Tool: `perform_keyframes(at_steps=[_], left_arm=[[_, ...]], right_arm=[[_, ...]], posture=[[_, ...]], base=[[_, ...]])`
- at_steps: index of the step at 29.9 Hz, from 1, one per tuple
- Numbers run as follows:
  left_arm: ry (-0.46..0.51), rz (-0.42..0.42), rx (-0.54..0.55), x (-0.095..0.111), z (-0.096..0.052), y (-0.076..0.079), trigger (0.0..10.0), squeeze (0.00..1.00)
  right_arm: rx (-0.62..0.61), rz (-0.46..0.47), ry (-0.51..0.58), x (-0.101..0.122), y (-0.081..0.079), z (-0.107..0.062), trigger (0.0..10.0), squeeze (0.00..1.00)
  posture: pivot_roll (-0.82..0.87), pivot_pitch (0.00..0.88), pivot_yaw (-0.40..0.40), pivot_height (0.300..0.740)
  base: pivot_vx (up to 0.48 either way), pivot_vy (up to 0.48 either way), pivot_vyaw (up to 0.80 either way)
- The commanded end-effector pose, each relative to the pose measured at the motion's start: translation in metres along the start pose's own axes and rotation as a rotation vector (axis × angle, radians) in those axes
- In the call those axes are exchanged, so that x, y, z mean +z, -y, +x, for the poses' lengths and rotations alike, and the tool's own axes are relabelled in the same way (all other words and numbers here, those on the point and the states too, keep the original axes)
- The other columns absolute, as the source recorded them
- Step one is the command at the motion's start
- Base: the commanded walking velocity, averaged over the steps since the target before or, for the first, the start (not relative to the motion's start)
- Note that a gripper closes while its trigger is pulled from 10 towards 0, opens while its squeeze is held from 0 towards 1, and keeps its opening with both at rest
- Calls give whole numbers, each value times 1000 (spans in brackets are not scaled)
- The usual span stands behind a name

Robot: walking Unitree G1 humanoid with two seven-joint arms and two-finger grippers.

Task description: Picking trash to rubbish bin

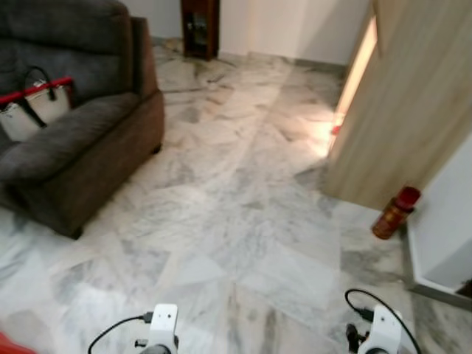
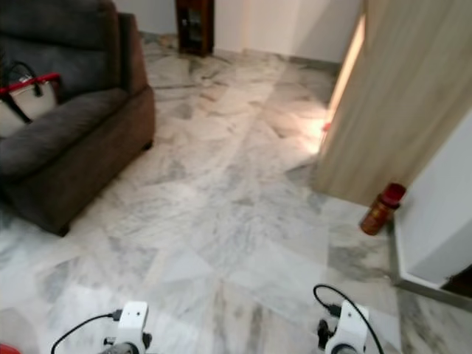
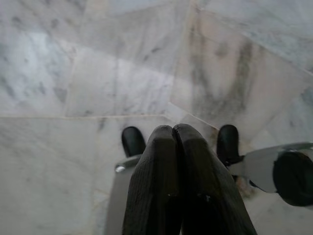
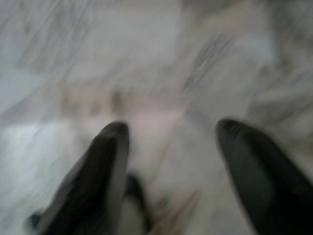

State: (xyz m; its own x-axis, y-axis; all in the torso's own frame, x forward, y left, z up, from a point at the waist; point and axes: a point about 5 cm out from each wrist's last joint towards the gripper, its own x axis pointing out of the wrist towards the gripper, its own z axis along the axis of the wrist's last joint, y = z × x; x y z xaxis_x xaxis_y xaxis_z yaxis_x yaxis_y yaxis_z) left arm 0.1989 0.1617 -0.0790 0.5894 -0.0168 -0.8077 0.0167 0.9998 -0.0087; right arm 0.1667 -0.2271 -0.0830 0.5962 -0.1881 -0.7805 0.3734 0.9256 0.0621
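trash here looks to be the red-capped bottle (image 1: 395, 212), standing on the marble floor (image 1: 243, 214) at the far right, near the foot of the wooden door (image 1: 413, 103) and beside the white wall (image 1: 450, 221); its long axis runs close to upright, leaning a little, with the red cap at the top, and its label is too small and soft to read. going from the left: a handbag (image 1: 33, 109) with red trim sits on the dark brown sofa (image 1: 81, 140), its left part cut off by the frame edge, and a small red shape in the bottom left corner is clipped too much to identify. a dark wooden cabinet (image 1: 200, 26) stands far back against the wall, its top out of frame. low in the head views only the white wrist housings and black cables of the two arms show. in its wrist view the left gripper (image 3: 175, 139) has its two black fingers pressed together with nothing between them, above bare marble, with the robot's black feet behind it. the right gripper (image 4: 171, 134) is heavily blurred, yet its fingers (image 4: 105, 156) stand well apart, grasping nothing. both grippers are well apart from the bottle.
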Motion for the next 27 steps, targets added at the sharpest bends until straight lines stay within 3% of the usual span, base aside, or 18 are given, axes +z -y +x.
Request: perform_keyframes(at_steps=[1,12,20,27], left_arm=[[-11,-12,8,-2,0,-3,10000,0],[28,21,40,6,0,-9,10000,0],[67,25,105,19,-1,-28,10000,0],[65,19,115,20,-1,-29,10000,0]], right_arm=[[9,13,5,2,-3,1,10000,0],[9,55,37,10,-2,2,10000,0],[32,72,62,21,-15,5,10000,0],[42,81,58,19,-20,5,10000,0]], posture=[[-157,8,-46,740],[-140,7,-23,740],[-118,0,-1,740],[-119,0,2,740]], base=[[0,0,0],[0,0,0],[0,0,0],[0,0,0]])
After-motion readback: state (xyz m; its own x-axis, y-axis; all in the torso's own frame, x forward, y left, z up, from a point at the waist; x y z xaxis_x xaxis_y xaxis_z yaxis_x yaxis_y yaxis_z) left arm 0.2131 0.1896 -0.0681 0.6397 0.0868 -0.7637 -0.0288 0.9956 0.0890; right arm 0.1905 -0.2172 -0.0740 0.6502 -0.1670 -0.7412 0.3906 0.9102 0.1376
